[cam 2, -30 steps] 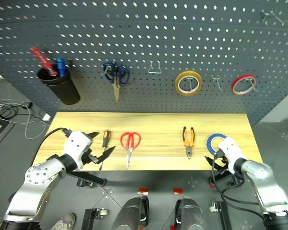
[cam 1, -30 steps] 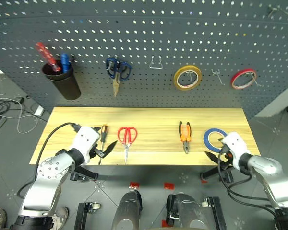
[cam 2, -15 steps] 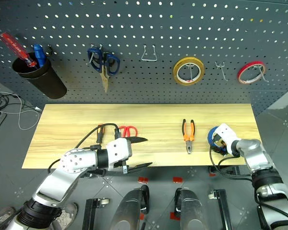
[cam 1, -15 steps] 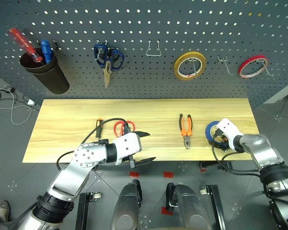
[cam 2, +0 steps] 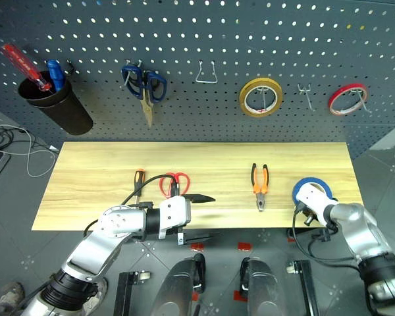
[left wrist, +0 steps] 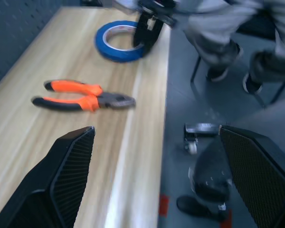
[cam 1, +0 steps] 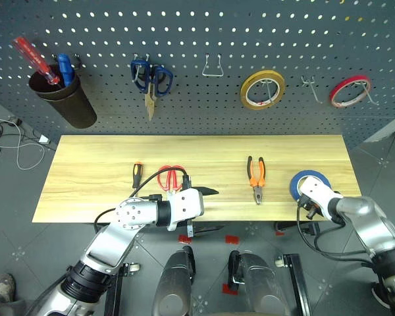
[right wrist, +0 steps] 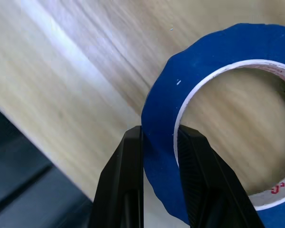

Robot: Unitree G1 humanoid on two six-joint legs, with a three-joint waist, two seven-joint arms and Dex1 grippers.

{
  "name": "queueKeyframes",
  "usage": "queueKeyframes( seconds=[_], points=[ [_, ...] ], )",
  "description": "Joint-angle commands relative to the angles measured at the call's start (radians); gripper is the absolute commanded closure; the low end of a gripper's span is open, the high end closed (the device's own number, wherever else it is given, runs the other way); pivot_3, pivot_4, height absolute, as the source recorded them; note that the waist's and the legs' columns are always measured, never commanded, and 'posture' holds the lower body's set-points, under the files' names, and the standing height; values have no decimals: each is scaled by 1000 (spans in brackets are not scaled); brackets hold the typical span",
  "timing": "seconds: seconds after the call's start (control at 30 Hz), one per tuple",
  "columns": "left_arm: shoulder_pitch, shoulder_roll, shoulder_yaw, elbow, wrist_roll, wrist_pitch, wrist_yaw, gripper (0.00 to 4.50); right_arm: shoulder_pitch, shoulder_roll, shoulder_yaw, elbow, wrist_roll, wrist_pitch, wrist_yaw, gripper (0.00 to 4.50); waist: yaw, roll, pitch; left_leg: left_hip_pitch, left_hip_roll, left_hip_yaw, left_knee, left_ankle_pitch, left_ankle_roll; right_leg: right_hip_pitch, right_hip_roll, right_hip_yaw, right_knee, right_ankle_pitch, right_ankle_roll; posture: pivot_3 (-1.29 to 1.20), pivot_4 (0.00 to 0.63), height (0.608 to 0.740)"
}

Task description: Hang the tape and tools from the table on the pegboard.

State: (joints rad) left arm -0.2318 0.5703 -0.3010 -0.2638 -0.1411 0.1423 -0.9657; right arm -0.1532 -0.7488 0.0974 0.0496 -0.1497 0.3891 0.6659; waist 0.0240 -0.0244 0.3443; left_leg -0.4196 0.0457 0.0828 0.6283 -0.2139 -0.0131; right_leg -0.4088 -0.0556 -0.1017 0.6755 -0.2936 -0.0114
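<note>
The blue tape lies flat at the right end of the pale wood table. My right gripper is shut on the ring's near wall, one finger inside and one outside. Orange-and-black pliers lie left of the tape. Red-handled scissors and the slim screwdriver lie further left. My left gripper stands open and empty over the table's front edge, pointing right; its wrist covers the scissors' blades. The pegboard rises behind the table.
On the pegboard hang a black cup with red and blue screwdrivers, blue-handled scissors, a bare wire hook, a yellow tape ring, a small hook and a red tape ring. Cables lie on the floor at left.
My right gripper has closed on the blue tape's near wall. My left arm has swung right along the front edge, from beside the screwdriver to in front of the red scissors. The camera has shifted.
</note>
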Motion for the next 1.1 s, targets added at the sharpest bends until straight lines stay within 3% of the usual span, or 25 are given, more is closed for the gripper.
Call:
queueKeyframes(
  seconds=[0.03, 0.13, 0.3, 0.57, 0.83, 0.97, 1.1],
  points=[
    [-22, -34, 66, -13, -70, 27, 29, 84, 168, 50, -99, -419, -96, 17, -169, 3818, -1, 0, 0, 0, 0, 0, 0, 0, -1, -1, 0, 0, 1, -1, 1, -84, 345, 740],
    [-66, -81, 110, -6, -115, 63, 68, 84, 260, 124, -73, -628, -227, -38, -304, 3818, -11, 0, 0, 0, 1, 0, 0, -1, -2, -2, 1, 1, 3, -2, 3, -92, 345, 740],
    [-130, -133, 151, 7, -154, 101, 111, 84, 227, 140, -46, -669, -342, -189, -398, 3818, -27, 0, 0, 0, -1, 3, 2, -1, -2, -2, 1, 5, 1, 0, 7, -100, 336, 740],
    [-236, -206, 192, 20, -178, 147, 193, 84, -175, 113, -71, -270, -227, -390, -377, 3818, -31, -2, -1, 2, 0, 3, 3, 0, -2, -1, 1, 5, 4, 0, 7, -61, 317, 740],
    [-225, -210, 158, -3, -158, 153, 209, 84, -346, 160, -84, -16, -94, -471, -327, 3818, -28, -2, -1, -1, 0, 3, 0, -1, -1, -1, 1, 2, 0, 2, 2, -38, 314, 740],
    [-169, -151, 152, 1, -129, 137, 182, 84, -253, 210, -83, -114, -41, -387, -301, 2559, -28, -2, -1, -1, 0, 3, 1, -1, -1, -1, 0, 2, 2, 2, 2, -39, 318, 740],
    [-103, -45, 150, 30, -92, 70, 104, 84, -95, 327, -64, -313, 21, -116, -297, 1249, -28, -2, -1, 1, 1, 2, 1, -1, -1, -1, 1, 2, 2, 2, 2, -41, 328, 740]
  ],
)
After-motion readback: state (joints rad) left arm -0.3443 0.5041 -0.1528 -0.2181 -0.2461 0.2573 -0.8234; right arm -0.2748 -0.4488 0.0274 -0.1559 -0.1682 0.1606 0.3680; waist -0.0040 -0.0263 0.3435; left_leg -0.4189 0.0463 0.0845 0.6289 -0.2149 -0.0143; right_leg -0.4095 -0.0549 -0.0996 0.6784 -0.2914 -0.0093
